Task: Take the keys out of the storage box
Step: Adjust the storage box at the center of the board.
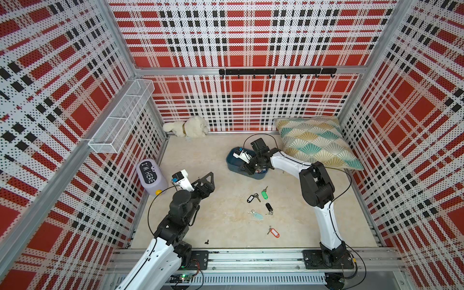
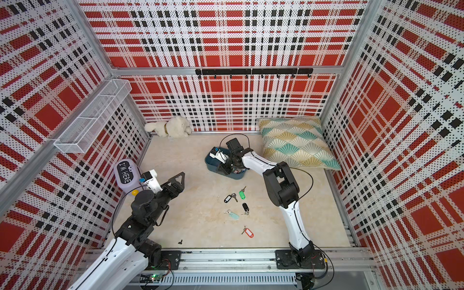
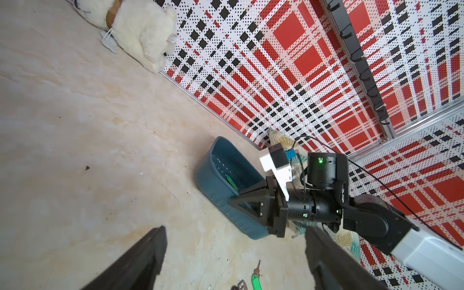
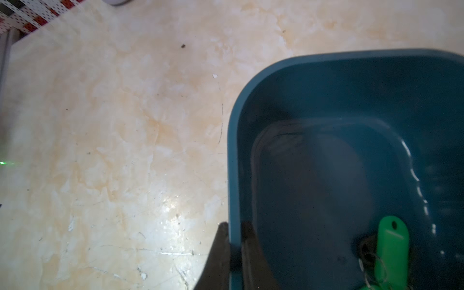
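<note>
My right claw [image 4: 234, 224] is closed on the storage box [image 4: 326, 82] itself. One finger is outside the wall that faces the open table [image 1: 200, 226] and the other is inside it, with the rim pinched between them, so I hold the tub and not a key. The keys I have yet to fetch lie across that wall from me, down on the box floor. The one I see clearly is the green-tagged key [image 4: 391, 248], toward the far side of the floor from my pinch. Its oblong tag runs much the same way as my fingers point, and its ring is at the end nearer my wrist. Five others lie out on the table between the box and my base: a green tag [image 1: 264, 193], a black tag [image 1: 251, 198], a second black tag [image 1: 268, 207], a pale teal tag [image 1: 257, 216] and a red-orange tag [image 1: 275, 233]. My left claw [image 3: 234, 229] hangs empty with its fingers wide apart, near the lavender container [image 1: 150, 175] and well apart from the box, so my right arm is plainly the nearer. With the wall in my grip, I judge the next move is to tip or drag the tub, and the green tag would slide lengthwise toward me.
</note>
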You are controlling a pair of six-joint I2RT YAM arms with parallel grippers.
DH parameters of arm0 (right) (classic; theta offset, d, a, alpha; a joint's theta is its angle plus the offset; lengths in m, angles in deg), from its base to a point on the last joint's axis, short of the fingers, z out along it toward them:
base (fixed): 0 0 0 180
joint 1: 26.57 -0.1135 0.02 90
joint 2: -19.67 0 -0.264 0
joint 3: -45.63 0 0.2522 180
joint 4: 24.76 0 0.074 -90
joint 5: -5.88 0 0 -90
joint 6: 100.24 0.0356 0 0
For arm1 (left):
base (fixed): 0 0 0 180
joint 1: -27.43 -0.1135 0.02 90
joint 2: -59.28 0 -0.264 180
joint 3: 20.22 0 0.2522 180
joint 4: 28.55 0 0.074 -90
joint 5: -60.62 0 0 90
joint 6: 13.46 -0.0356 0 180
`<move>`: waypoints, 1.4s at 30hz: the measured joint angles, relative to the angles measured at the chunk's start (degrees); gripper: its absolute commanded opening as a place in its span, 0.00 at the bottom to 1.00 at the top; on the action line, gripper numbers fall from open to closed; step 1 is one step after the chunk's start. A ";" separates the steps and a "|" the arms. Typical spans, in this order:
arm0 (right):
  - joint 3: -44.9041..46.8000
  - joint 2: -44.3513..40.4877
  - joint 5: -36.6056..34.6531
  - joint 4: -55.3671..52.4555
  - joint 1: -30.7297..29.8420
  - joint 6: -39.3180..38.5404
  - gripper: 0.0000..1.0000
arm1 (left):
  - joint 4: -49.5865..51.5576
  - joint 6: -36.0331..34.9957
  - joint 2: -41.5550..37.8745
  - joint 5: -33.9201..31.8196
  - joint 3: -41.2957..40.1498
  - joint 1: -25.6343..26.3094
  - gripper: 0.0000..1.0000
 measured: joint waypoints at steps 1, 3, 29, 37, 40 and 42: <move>-0.50 -0.37 0.98 -0.68 0.04 0.74 0.01 | 0.35 0.00 -0.31 -0.15 0.00 0.00 0.92; -1.05 -1.36 3.10 -1.99 0.02 2.51 0.01 | 1.03 0.00 -0.79 -0.31 0.00 0.00 0.92; -12.50 5.60 9.18 -14.67 -0.61 -1.53 0.23 | 0.17 1.14 -1.66 -0.22 -0.39 0.00 0.92; -8.00 3.30 3.17 -12.72 -0.87 -0.17 0.62 | -8.31 1.79 13.22 3.74 0.50 0.17 0.92; -1.31 -3.04 -2.32 -9.16 -0.92 5.70 0.74 | -10.93 1.16 20.24 5.03 3.10 0.17 0.93; 3.85 -8.52 -6.14 -5.66 -1.20 9.77 0.79 | -12.83 0.35 24.30 5.49 5.53 0.17 0.92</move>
